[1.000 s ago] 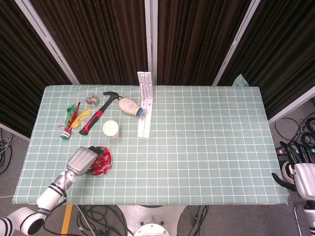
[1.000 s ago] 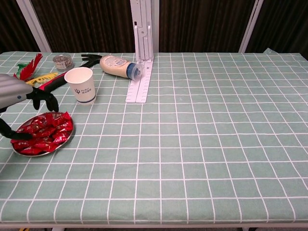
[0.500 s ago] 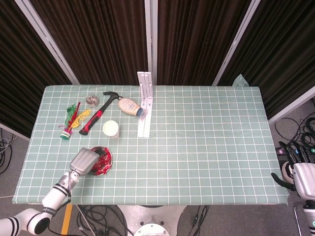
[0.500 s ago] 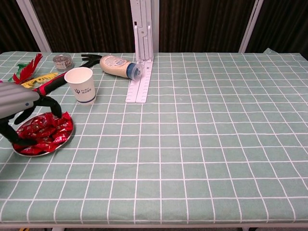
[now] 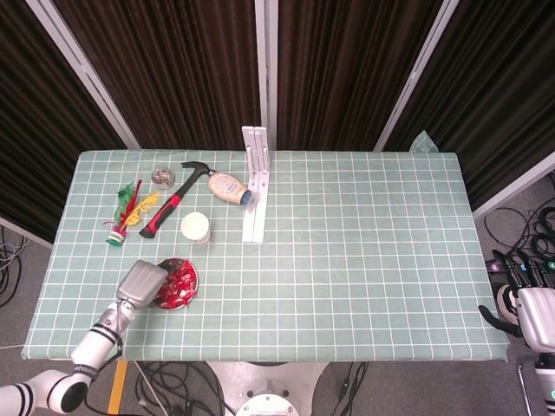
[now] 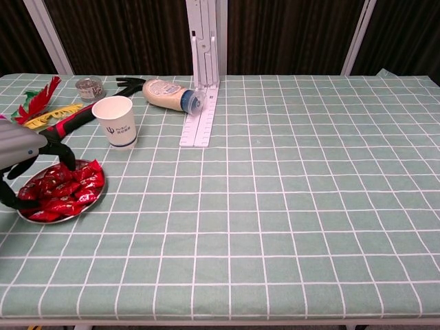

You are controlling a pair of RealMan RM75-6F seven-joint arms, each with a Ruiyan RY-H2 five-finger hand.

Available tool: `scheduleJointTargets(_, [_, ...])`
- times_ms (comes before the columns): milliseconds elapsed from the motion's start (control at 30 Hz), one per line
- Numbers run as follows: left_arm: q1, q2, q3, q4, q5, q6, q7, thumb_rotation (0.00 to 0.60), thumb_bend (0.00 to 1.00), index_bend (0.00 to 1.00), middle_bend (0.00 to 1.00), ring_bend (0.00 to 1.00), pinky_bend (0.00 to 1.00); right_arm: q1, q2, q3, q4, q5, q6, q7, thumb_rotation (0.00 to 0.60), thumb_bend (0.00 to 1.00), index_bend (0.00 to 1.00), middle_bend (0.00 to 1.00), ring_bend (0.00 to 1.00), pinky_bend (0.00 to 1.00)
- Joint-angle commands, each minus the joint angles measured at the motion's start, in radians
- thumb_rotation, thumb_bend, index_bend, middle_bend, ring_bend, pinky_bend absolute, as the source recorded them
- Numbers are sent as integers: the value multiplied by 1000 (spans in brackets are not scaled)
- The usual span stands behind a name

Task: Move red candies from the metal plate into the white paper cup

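A round metal plate [image 5: 195, 276] [image 6: 97, 202] holding a pile of red wrapped candies [image 5: 180, 283] [image 6: 67, 193] sits near the table's front left. The white paper cup [image 5: 196, 228] [image 6: 115, 120] stands upright just behind the plate. My left hand [image 5: 143, 283] [image 6: 19, 147] hovers over the plate's left side. Its dark fingers [image 6: 62, 159] are spread and reach down onto the candies, and I see no candy pinched between them. My right hand [image 5: 527, 314] hangs off the table's right front corner, holding nothing.
A red-handled hammer [image 5: 172, 204] [image 6: 74, 119], a feather shuttlecock [image 5: 124, 216] and a small metal scrubber [image 5: 161, 177] [image 6: 89, 88] lie behind the cup. A mayonnaise bottle [image 5: 227, 187] [image 6: 167, 92] lies against a white upright bracket [image 5: 255, 186] [image 6: 202, 89].
My left hand has drawn back slightly toward the table's front left and its fingers have lowered onto the candy pile. The right hand has not moved.
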Motion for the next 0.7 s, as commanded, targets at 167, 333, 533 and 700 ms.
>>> scheduleJointTargets(167, [-13,-14,-7,23,-39,-5,25,600,214,413,469,746,1000,0,2,0,-1,0,-2,1,600,128,76,176,0,128])
scheduleJointTargets(333, [-24,-26,-5,50,-54,-11,34,600,229,445,506,763,1000,-2,2,-1,1,1,0,4,600,127,75,176,0,133])
scheduleJointTargets(533, [-28,-44,-2,82,-49,-4,14,600,283,523,583,800,1000,-2,1,-2,3,3,-3,9,600,119,75,176,0,139])
scheduleJointTargets(700, [-32,-54,1,105,-40,-3,-7,600,314,559,623,814,1000,1,4,-1,2,2,-7,13,600,106,76,175,0,152])
